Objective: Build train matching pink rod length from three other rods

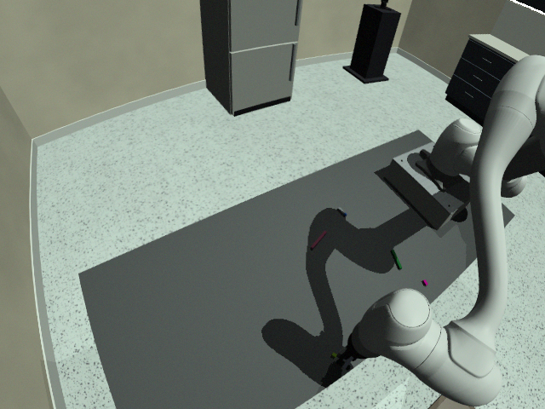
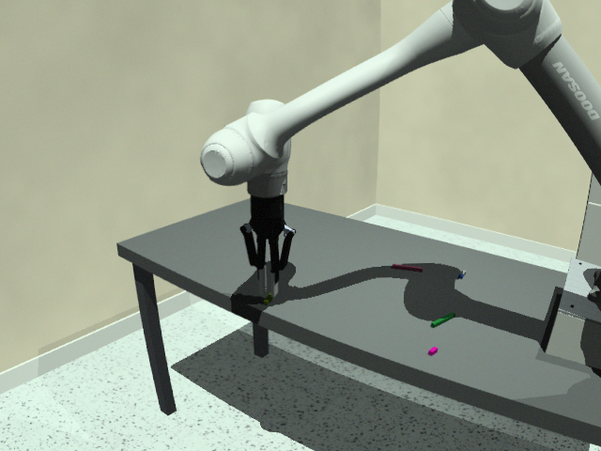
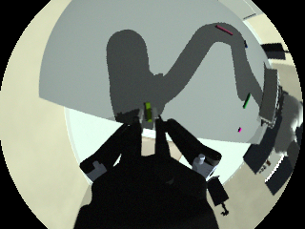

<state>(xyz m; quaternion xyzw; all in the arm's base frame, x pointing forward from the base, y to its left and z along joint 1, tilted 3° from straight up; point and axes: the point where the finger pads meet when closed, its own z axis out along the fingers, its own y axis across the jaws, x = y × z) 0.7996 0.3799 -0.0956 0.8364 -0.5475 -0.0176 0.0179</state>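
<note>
The lime rod (image 1: 333,354) (image 2: 267,300) (image 3: 148,106) lies flat near the table's front edge, partly in shadow. My gripper (image 1: 339,359) (image 2: 269,289) (image 3: 149,114) points down over it, its fingers a little apart on either side of the rod, not clamped on it. The pink rod (image 1: 318,240) (image 2: 407,268) (image 3: 224,30) lies in the arm's shadow and looks dark red. The grey rod (image 1: 341,211) (image 2: 463,272) and blue rod (image 1: 345,215) (image 2: 461,275) lie close together, far from the lime rod; whether their ends touch is too small to tell.
The green rod (image 1: 396,259) (image 2: 442,320) (image 3: 247,100) and the magenta rod (image 1: 424,282) (image 2: 433,350) (image 3: 239,130) lie on the table (image 1: 175,308) (image 2: 339,334) on the robot-base side. The metal base plate (image 1: 422,175) stands beyond them.
</note>
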